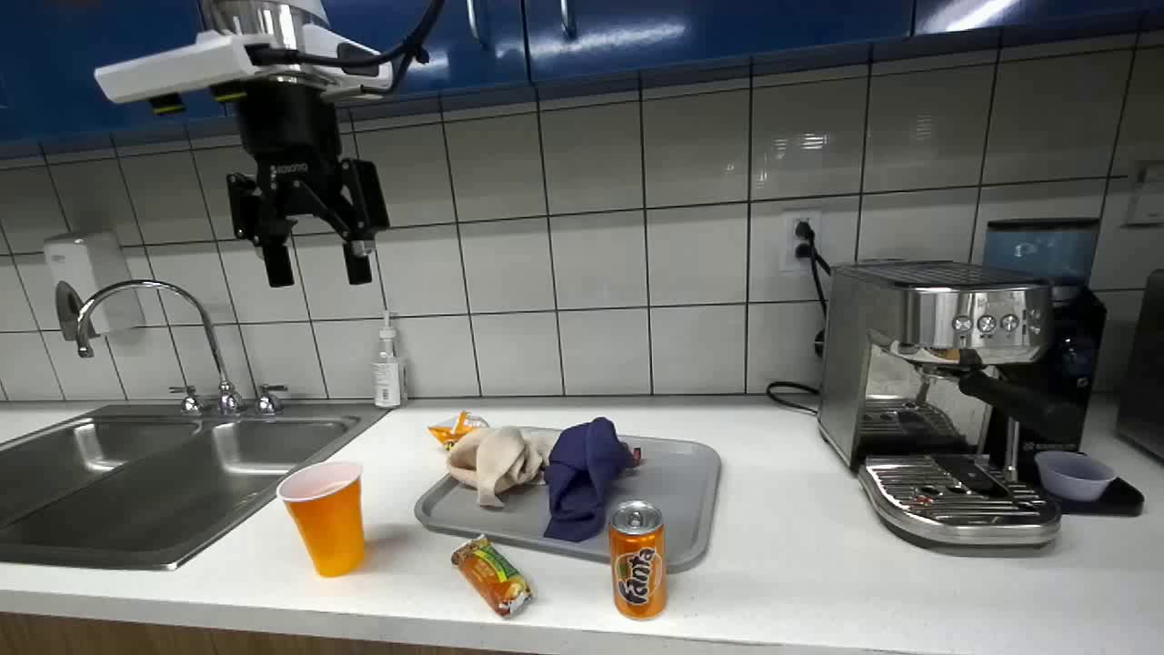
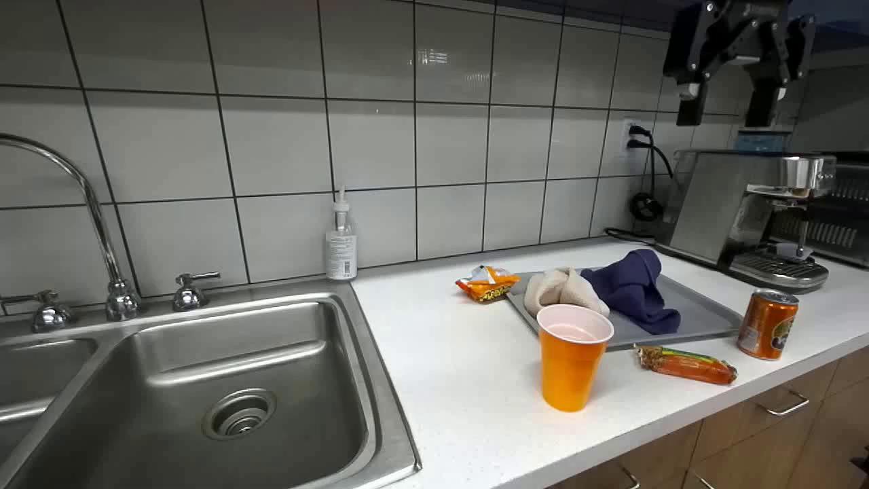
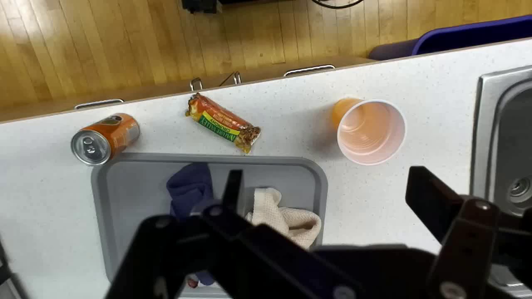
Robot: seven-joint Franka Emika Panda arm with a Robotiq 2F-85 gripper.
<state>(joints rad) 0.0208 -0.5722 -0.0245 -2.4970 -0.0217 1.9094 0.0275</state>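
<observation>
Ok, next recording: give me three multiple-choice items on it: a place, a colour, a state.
1. Where does the Nature Valley bar lie?
A. On the counter, between the plastic cup and the Fanta can
B. Inside that cup
C. Atop that can

2. Beside the beige cloth on the tray, the other cloth is:
A. red
B. yellow
C. navy

3. The jaws stand:
A. shut
B. open, with nothing between them
C. closed on that can

1: A, the wrist view shows it flanked by both.
2: C, dark blue in all three views.
3: B, both exterior views show a bare gap.
</observation>
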